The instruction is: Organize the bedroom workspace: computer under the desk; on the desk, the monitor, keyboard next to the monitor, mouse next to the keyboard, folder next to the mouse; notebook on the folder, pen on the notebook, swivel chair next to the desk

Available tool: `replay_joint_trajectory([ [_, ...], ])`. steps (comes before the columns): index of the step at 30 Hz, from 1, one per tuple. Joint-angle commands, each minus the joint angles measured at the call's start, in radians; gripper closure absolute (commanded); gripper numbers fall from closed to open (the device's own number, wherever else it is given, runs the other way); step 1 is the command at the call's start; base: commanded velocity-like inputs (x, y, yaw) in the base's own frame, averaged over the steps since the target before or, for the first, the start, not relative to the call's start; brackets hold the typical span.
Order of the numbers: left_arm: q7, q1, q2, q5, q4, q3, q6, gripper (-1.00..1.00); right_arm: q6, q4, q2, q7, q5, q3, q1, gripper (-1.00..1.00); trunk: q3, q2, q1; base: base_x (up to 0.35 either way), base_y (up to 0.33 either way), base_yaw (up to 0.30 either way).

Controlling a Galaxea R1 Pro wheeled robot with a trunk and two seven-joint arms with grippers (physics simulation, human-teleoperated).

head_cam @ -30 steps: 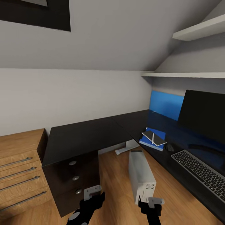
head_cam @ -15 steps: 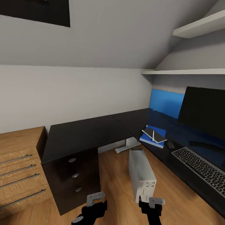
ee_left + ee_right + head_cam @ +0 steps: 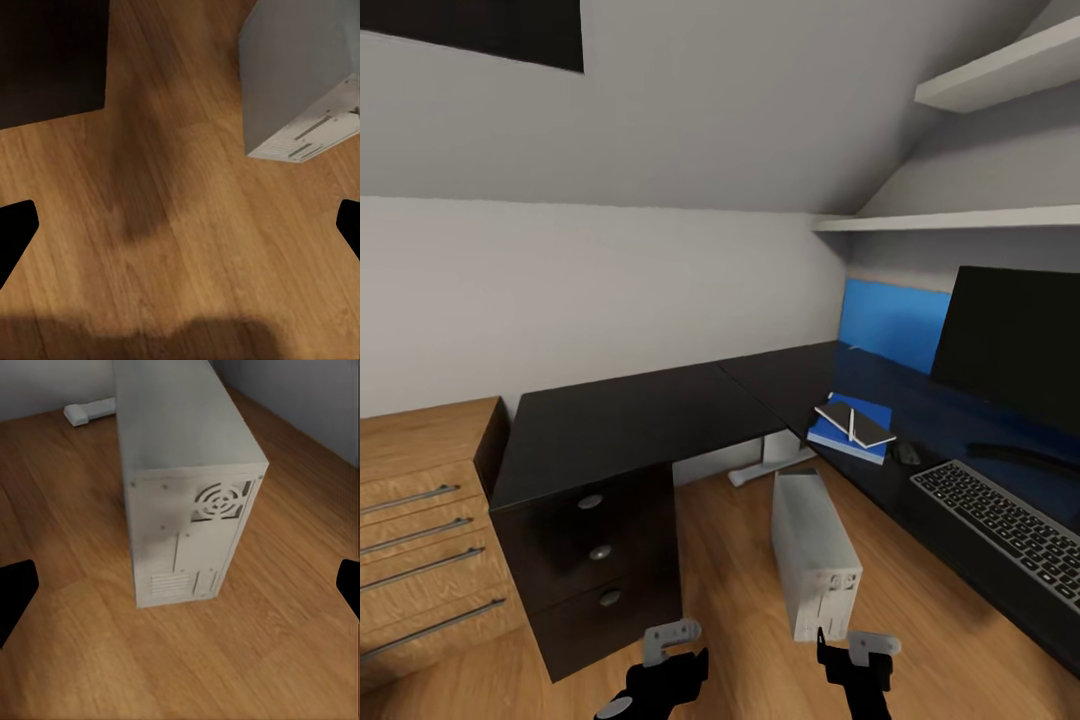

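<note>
Two end effectors hang low before me, the left end effector [image 3: 660, 655] and the right end effector [image 3: 857, 660], both released and grasping nothing. Just beyond them the computer [image 3: 815, 555] stands upright on the wooden floor [image 3: 730, 560], beside the counter [image 3: 920, 470] edge. I judge it should be pushed slowly from both sides under the counter, without tipping. Farther away lie the keyboard [image 3: 1010, 525], mouse [image 3: 906, 453], folder [image 3: 850, 435] with notebook [image 3: 854, 422] and pen [image 3: 851, 423], and monitor [image 3: 1015, 345].

Computer [image 3: 812, 553]: grey tower, upright on wood floor just beside the desk [image 3: 660, 420]. On desk at right: black monitor [image 3: 1015, 345], keyboard [image 3: 1005, 525], mouse [image 3: 906, 453], blue folder [image 3: 850, 432] with notebook [image 3: 855, 422] and pen [image 3: 852, 424] stacked on it.
</note>
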Motion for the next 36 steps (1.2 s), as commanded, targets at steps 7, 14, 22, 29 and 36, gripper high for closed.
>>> replay_joint_trajectory([
  [7, 0.014, -0.001, 0.001, 0.006, -0.001, -0.022, -0.004, -1.0, -0.002, -0.001, -0.004, -0.009, -0.002, 0.009, 0.0, -1.0, -0.023, -0.05, 0.027, 0.0, 0.0, 0.0],
  [14, 0.017, -0.001, 0.001, 0.009, 0.003, -0.026, -0.005, -1.0, -0.007, -0.001, -0.004, -0.009, 0.0, 0.01, 0.0, -1.0, -0.045, -0.099, 0.054, 0.0, 0.0, 0.0],
  [22, 0.013, -0.001, -0.045, 0.008, 0.09, -0.028, -0.006, -1.0, -0.008, -0.004, -0.001, -0.009, -0.003, 0.008, 0.0, -1.0, -0.07, -0.155, 0.084, 0.0, 0.0, 0.0],
  [29, 0.012, -0.001, -0.053, 0.009, 0.106, -0.028, -0.007, -1.0, -0.009, -0.005, -0.001, -0.009, -0.004, 0.007, 0.0, -1.0, -0.092, -0.204, 0.111, 0.0, 0.0, 0.0],
  [36, 0.01, -0.001, -0.055, 0.008, 0.128, -0.027, -0.009, -1.0, -0.008, -0.004, -0.003, -0.009, -0.004, 0.006, 0.0, -1.0, -0.114, -0.253, 0.138, 0.0, 0.0, 0.0],
])
